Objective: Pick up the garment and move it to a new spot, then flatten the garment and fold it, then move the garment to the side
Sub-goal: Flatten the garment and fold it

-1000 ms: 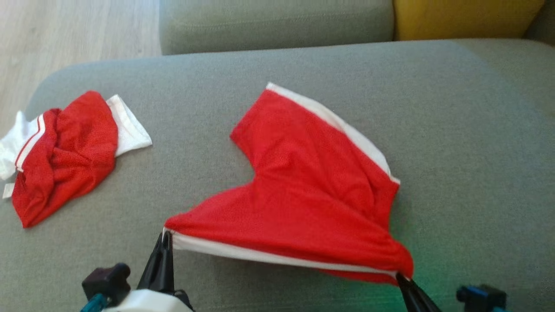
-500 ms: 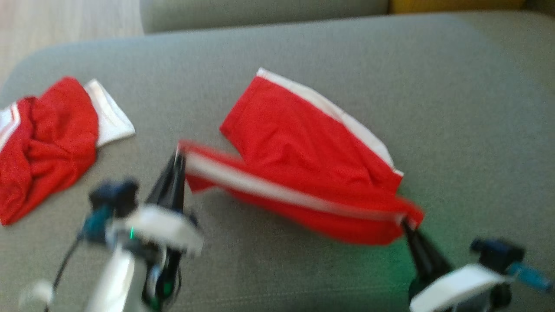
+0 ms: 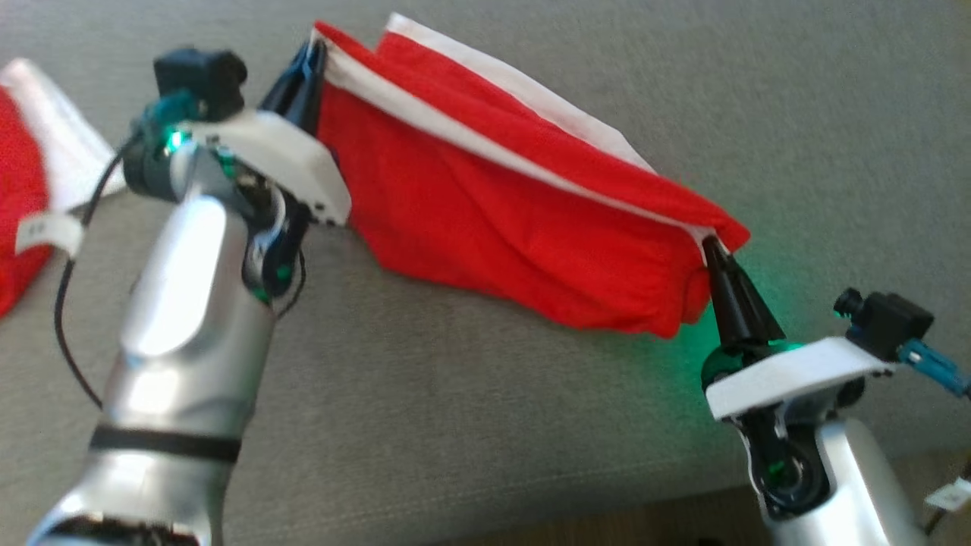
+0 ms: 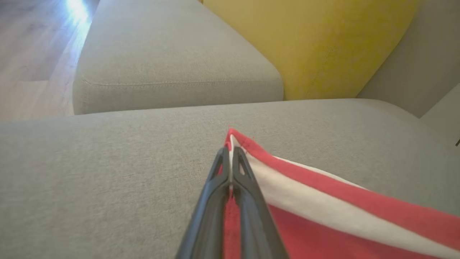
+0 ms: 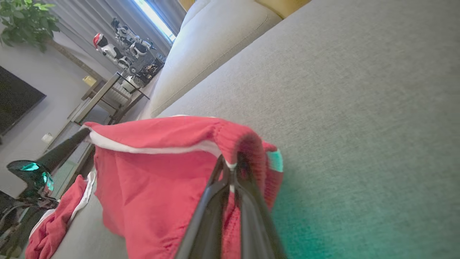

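Grey sofa (image 3: 493, 394), garment (image 3: 493, 205) between left pincer (image 3: 313, 61), right pincer (image 3: 711, 249)

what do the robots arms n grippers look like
The left gripper and right gripper each have two long, thin black fingers tapering to a point, on a white wedge-shaped plate. Each carries a small black camera with a teal plug. The forearms are glossy silver; the left one has a black band, a loose black cable with a white tag, and green lights.
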Controlling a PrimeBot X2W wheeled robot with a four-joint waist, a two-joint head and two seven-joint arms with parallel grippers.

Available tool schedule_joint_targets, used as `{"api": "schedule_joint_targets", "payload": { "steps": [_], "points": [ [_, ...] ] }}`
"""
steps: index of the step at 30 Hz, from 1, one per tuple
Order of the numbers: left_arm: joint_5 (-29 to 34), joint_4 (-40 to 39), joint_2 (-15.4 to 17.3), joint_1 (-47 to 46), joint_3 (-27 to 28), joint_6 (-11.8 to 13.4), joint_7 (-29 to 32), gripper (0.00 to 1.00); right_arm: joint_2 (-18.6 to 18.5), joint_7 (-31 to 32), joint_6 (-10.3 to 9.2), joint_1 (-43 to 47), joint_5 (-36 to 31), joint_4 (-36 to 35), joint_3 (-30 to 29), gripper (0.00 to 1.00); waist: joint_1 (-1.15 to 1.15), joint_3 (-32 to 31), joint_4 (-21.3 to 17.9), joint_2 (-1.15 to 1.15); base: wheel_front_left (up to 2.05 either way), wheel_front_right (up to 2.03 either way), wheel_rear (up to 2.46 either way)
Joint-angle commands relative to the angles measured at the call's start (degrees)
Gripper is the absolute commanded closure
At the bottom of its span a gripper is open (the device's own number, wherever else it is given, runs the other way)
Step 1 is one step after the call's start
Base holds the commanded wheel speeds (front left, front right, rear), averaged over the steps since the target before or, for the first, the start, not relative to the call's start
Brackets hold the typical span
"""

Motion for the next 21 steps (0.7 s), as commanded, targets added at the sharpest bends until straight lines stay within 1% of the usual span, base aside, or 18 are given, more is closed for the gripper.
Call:
{"api": "schedule_joint_targets", "payload": {
  "steps": [1, 3, 4, 12, 13, 14, 15, 18, 21],
  "points": [
    [0.73, 1.25, 1.00, -4.21, 1.22, 0.01, -0.42, 1.00, -0.33, -1.13, 0.23, -1.88, 1.51, -0.64, 1.65, 1.00, 0.00, 3.02, -2.83, 0.00, 0.00, 0.00, 0.00],
    [1.08, 5.57, 0.79, -7.33, 0.95, 0.06, -0.66, 1.00, -0.33, -2.03, 0.23, -3.59, 2.58, 0.68, 2.64, 1.00, 0.00, 4.24, -4.01, 0.00, 0.00, 0.00, 0.00],
    [1.23, 9.35, 0.42, -10.02, 0.67, -0.07, -1.48, 1.00, -0.33, -2.99, 0.23, -5.04, 4.13, 1.91, 3.56, 1.00, 0.00, 5.13, -4.92, 0.00, 0.00, 0.00, 0.00],
    [0.60, 23.25, -0.71, -17.99, 0.69, 0.43, -4.17, 1.00, -0.33, -5.43, 0.23, -9.32, 6.75, 5.37, 6.82, 1.00, 0.00, 7.56, -7.29, 0.00, 0.00, 0.00, 0.00],
    [0.42, 24.59, -0.82, -18.66, 0.71, 0.30, -4.67, 0.66, -0.33, -5.66, 0.23, -9.63, 6.81, 5.69, 7.13, 0.98, 0.00, 7.65, -7.42, 0.00, 0.00, 0.00, 0.00],
    [0.08, 25.81, -0.94, -19.22, 0.88, 0.21, -5.21, 0.13, -0.33, -5.98, 0.23, -9.89, 6.72, 5.92, 7.36, 0.53, 0.00, 7.70, -7.51, 0.00, 0.00, 0.00, 0.00],
    [-0.13, 26.87, -1.05, -19.69, 0.94, 0.13, -5.86, 0.00, -0.33, -6.40, 0.23, -10.08, 6.54, 6.03, 7.53, 0.00, 0.00, 7.71, -7.58, 0.00, 0.00, 0.00, 0.00],
    [-0.51, 29.19, -1.34, -20.31, 0.69, -0.54, -8.31, 0.00, -0.33, -7.26, 0.23, -10.06, 5.48, 6.09, 7.63, 0.00, 0.00, 7.39, -7.37, 0.00, 0.00, 0.00, 0.00],
    [-0.82, 30.19, -1.62, -19.84, 0.37, -0.99, -11.44, 0.00, -0.47, -8.27, 0.23, -9.40, 2.80, 5.24, 6.99, 0.00, 0.00, 6.46, -6.73, 0.00, 0.00, 0.00, 0.00]
  ]
}}
